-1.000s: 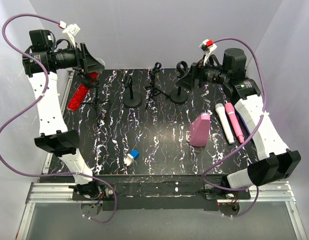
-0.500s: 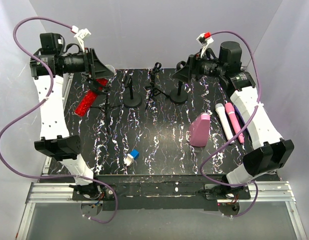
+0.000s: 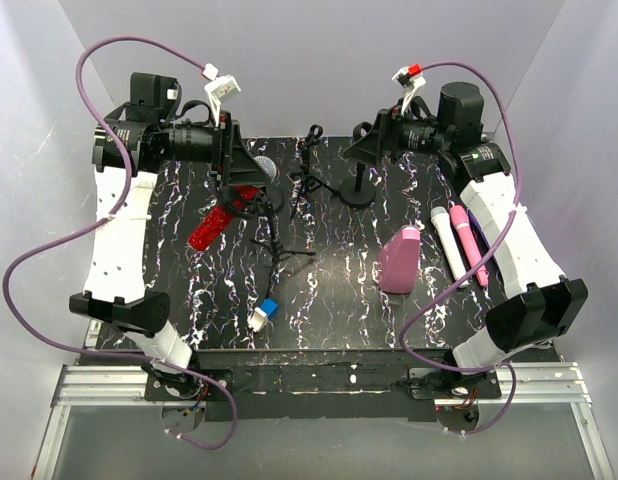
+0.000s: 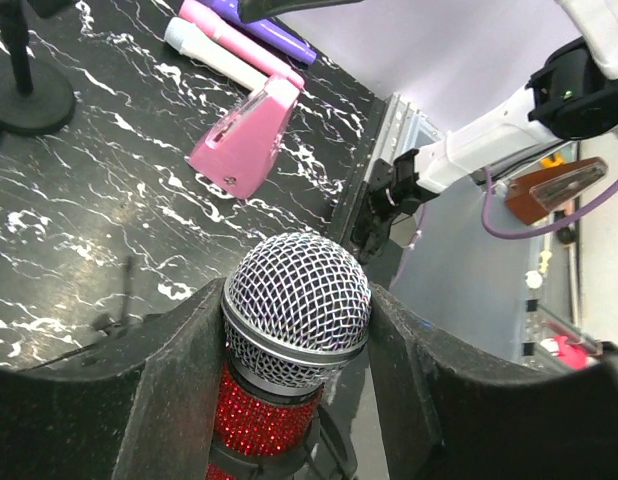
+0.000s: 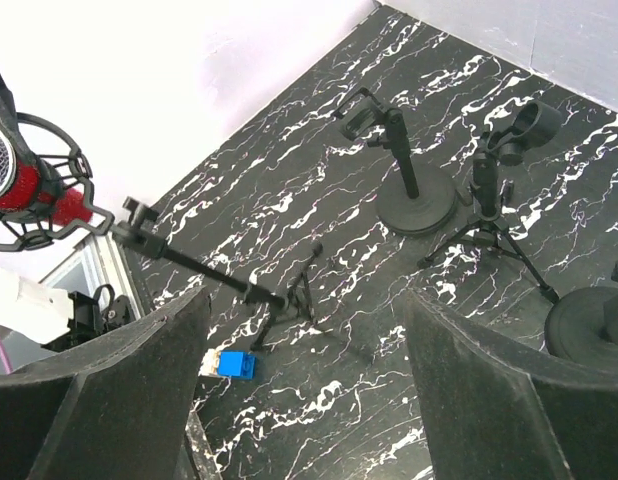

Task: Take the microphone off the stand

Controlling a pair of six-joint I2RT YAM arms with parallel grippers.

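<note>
Microphone (image 3: 217, 222) gripped below head by left hand (image 4: 295, 330), half-closed on it, above desk (image 3: 329, 290) rear-left; head rearward, tail near-left. Stand (image 5: 204, 270) clipped on, pole slanting down-right, toward side of empty, wide-open right hand (image 3: 364, 148).

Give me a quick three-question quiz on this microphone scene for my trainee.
1. True or false: the red microphone is already out of its stand.
2. Fill in: the right gripper has its jaws ____.
3. Which one grips the red microphone? A) left gripper B) right gripper C) neither.
Key: 1 false, it still sits in the stand's clip; 2 open; 3 A.
</note>
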